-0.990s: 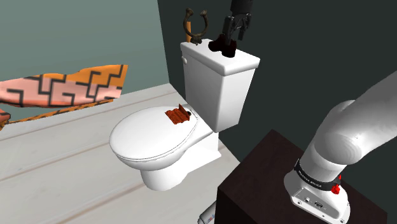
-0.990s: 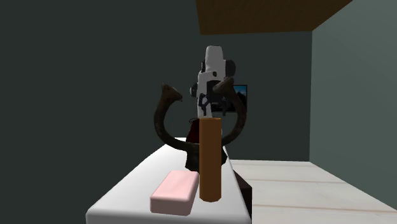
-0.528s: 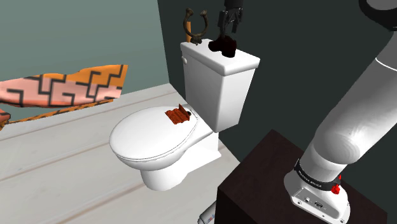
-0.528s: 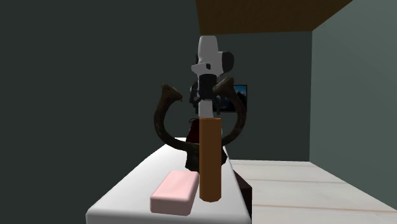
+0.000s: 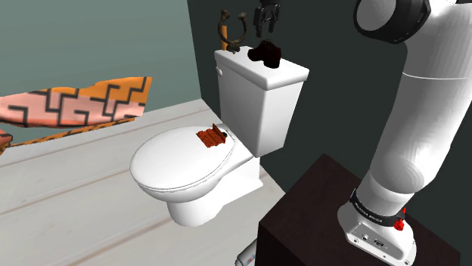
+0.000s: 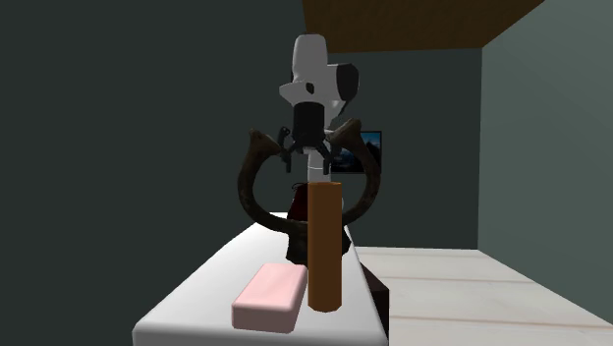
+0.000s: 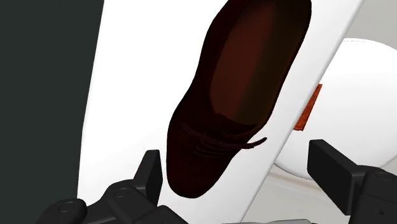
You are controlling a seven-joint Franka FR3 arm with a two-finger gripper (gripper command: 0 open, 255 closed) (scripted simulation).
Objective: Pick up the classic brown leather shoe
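Gripper (image 5: pixel 266 17) hangs empty above the white toilet tank lid (image 5: pixel 287 72), its fingers (image 7: pixel 150 170) spread wide apart. On that lid lies the dark brown lace-up shoe (image 7: pixel 235 89), its long axis running along the lid, laced toe nearest the fingers and heel opening farther off. A brown horn-shaped piece (image 6: pixel 257 182), an upright brown cylinder (image 6: pixel 323 246) and a pink bar (image 6: pixel 269 295) crowd the lid's other end.
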